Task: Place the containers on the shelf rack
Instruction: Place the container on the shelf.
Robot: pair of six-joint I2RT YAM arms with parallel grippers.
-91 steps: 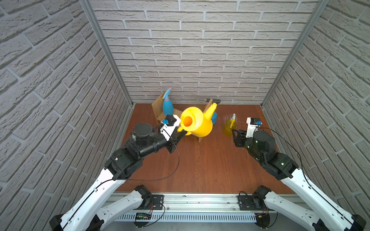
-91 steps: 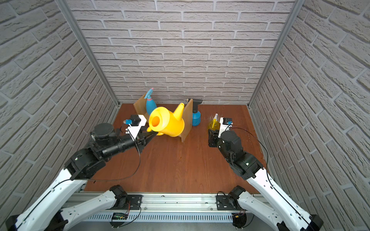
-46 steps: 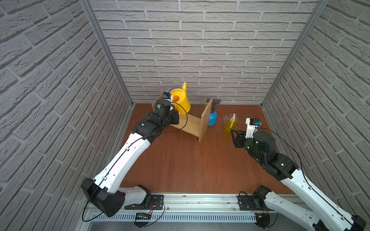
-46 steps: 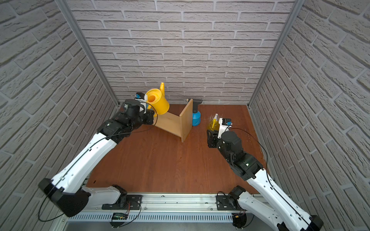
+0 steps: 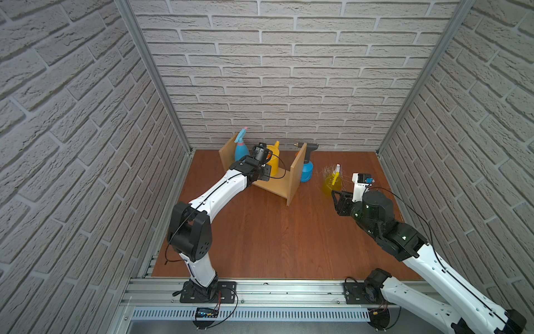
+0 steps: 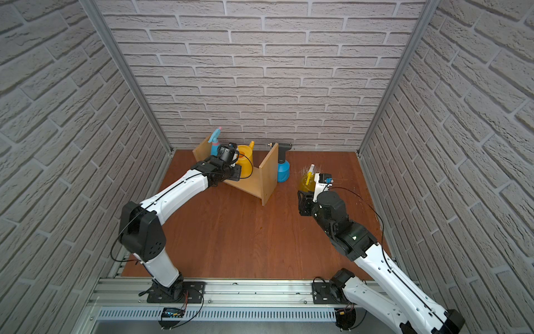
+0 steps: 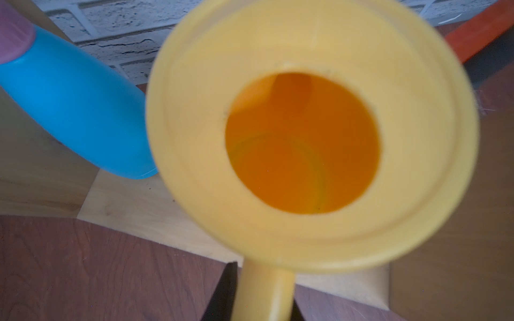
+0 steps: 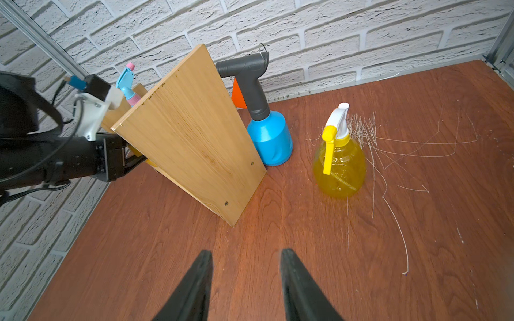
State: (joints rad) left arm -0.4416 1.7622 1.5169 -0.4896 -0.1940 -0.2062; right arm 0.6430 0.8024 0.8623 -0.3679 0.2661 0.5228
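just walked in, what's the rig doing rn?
Shelving containers. The left end effector is shut on the handle of the yellow watering can, holding it at the board of the shelf rack beside the light-blue spray bottle, which already stands on the rack. Can't tell whether the can has touched down. The right end effector is open and empty above the table, near the translucent yellow spray bottle. That bottle and the blue pump sprayer stand on the table outside the rack.

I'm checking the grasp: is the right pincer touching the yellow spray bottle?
Apart. The right wrist view shows the open right pincer short of the yellow spray bottle, with bare table between them.
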